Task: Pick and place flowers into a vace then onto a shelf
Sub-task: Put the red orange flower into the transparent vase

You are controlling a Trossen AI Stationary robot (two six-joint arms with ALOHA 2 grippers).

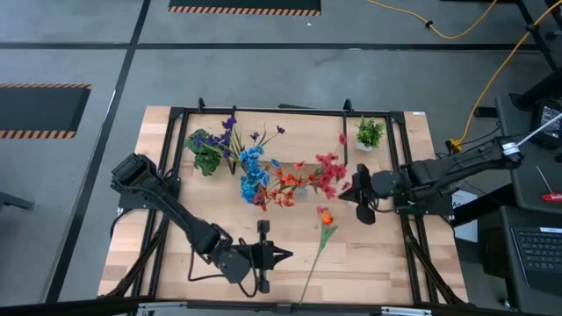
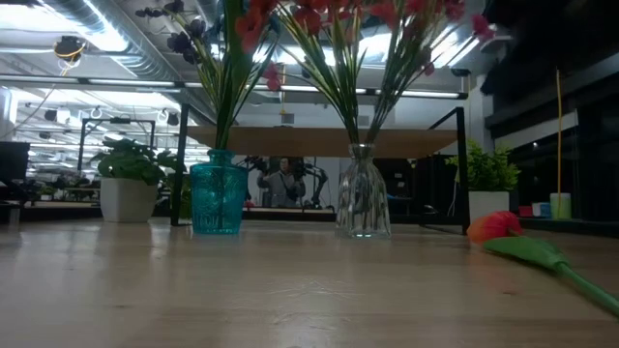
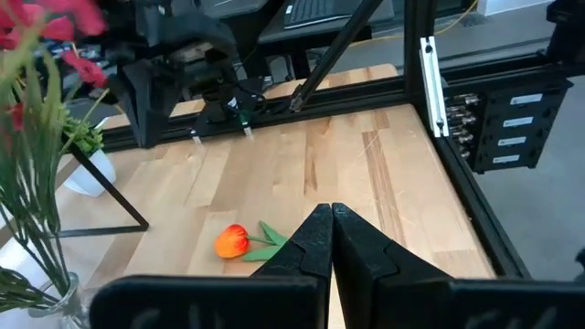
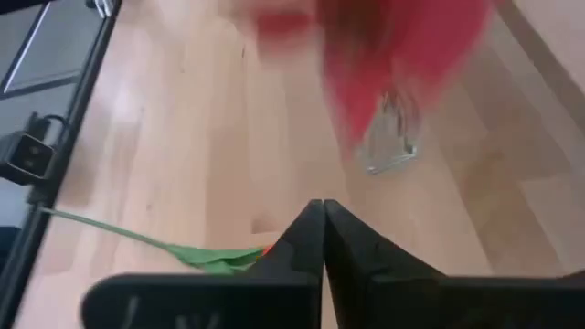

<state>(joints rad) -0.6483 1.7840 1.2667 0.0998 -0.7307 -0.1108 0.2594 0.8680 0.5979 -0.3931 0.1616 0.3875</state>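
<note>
From above, the left arm's dark hand [image 1: 283, 255] hovers well above the near part of the light wooden desk [image 1: 386, 254], fingers pressed together. The right arm's dark hand [image 1: 347, 195] hangs just beside the red and orange sprays [image 1: 303, 182], also pressed together. A single orange bud on a long green stem [image 1: 321, 239] lies flat on the desk between the two hands.

At desk level, a teal glass vase [image 2: 217, 198] and a clear glass vase [image 2: 364, 203] stand upright holding green-stemmed sprays, before the low wooden shelf [image 2: 319, 140]. The bud lies to the right.

The left wrist view shows its fingertips touching above the bud.

The right wrist view shows fingertips touching, the bud's leaf just beside them.
</note>
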